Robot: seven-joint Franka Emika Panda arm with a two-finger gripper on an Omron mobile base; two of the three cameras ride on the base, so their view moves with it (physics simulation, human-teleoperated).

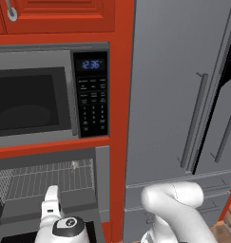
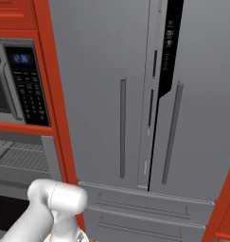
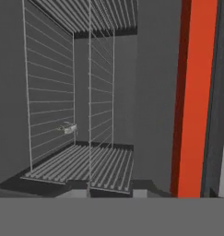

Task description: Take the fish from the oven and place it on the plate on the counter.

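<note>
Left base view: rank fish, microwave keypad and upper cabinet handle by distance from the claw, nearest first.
1. fish, on the oven rack just beyond the claw.
2. microwave keypad, higher, to the right.
3. upper cabinet handle, top left corner.

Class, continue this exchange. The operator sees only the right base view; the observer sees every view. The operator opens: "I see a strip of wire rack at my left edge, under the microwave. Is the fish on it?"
Observer: Yes. In the left base view the fish lies on the wire rack, toward its back right.
Operator: Anything else on that rack?
Observer: No. In the left base view the fish lies there alone.
Operator: Is the way in blocked?
Observer: No. The hand view looks straight into the open oven, with nothing between the camera and the fish.
</note>
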